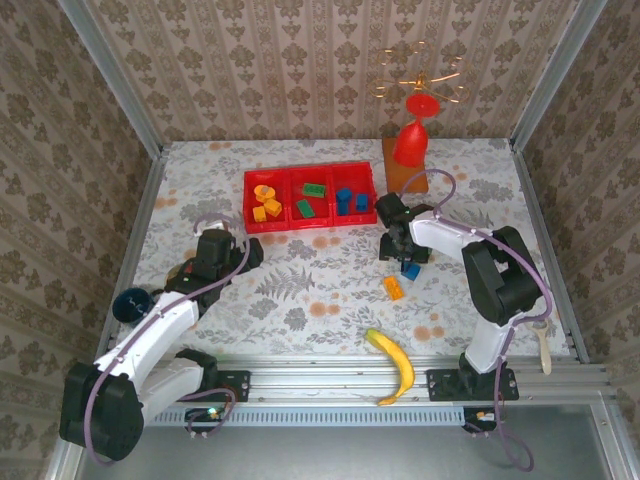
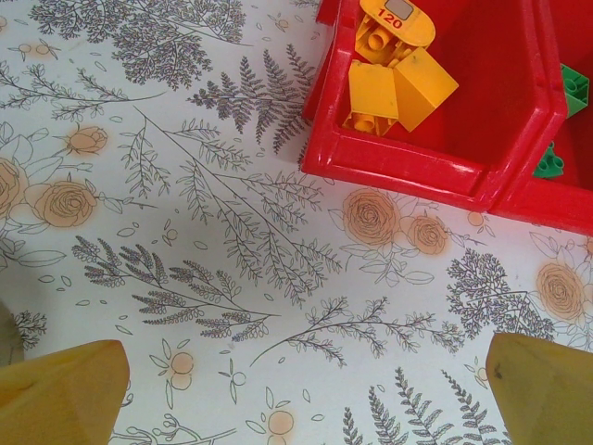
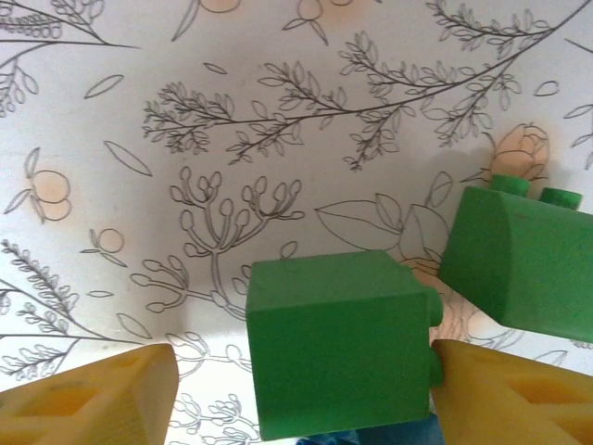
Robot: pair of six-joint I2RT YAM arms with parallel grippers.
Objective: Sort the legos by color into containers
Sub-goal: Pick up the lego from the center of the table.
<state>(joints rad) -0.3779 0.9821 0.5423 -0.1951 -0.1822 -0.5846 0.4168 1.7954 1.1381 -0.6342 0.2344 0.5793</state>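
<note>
Red tray, long axis left-right, sits far-centre on the table, a yellow piece marked "120" in its left compartment; left fingers gape empty; right fingers stand open around a green lego, studs toward the right finger.

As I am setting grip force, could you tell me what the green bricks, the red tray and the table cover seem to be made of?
Green bricks: likely moulded hard plastic, matte, with crisp edges and studs. Red tray: probably plastic, slightly glossy; its rim shows highlights. Table cover: printed floral sheet, paper or vinyl; cannot tell which.
</note>
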